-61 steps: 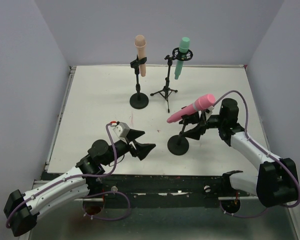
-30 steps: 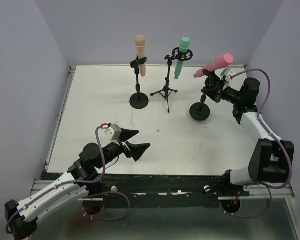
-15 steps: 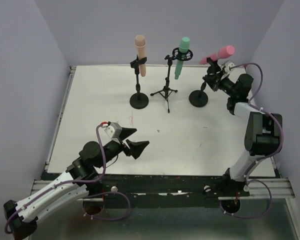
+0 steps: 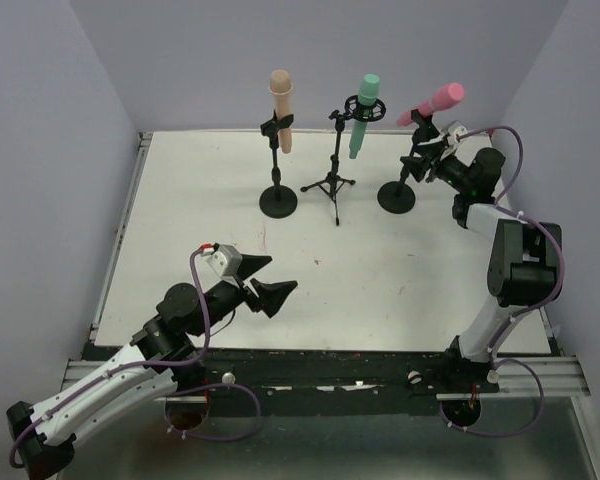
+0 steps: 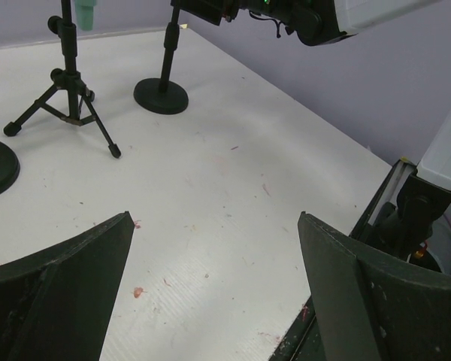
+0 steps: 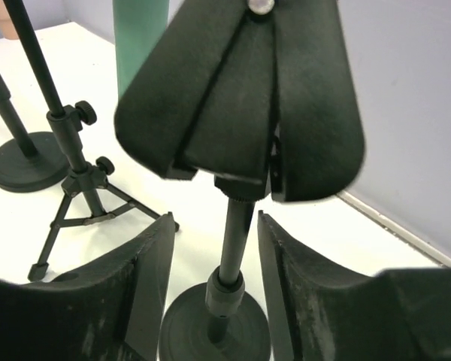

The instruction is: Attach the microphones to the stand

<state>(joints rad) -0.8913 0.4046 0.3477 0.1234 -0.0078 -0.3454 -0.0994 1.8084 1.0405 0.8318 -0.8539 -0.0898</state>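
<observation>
From above: seeing three stands in a row at the back of the white table (image 4: 180, 220). Finding the beige-peach microphone (image 4: 281, 105) clipped upright on the left stand (image 4: 277, 190). Finding the mint green microphone (image 4: 363, 115) hanging in the ring of the tripod stand (image 4: 332, 180). Finding the pink microphone (image 4: 435, 102) sitting tilted on top of the right stand (image 4: 398, 195). Spotting the right pincer (image 4: 427, 165) at that stand's pole, just under the top. Spotting the left pincer (image 4: 283, 273) near the front, spread wide, gripping nothing, hanging over the table.

From the left wrist: looking between two wide-apart fingers (image 5: 68, 278) at bare table with small pink marks (image 5: 137, 292). Seeing the tripod stand's legs and the right stand's round foot farther off, with the right arm (image 5: 316, 11) above.

From the right wrist: seeing the right pincer loose, one finger on each side of the right stand's pole, with a little gap showing on both sides. Looking up at the black clip (image 6: 240, 90) right above. Seeing the mint green microphone and the tripod stand behind, on the left.
</observation>
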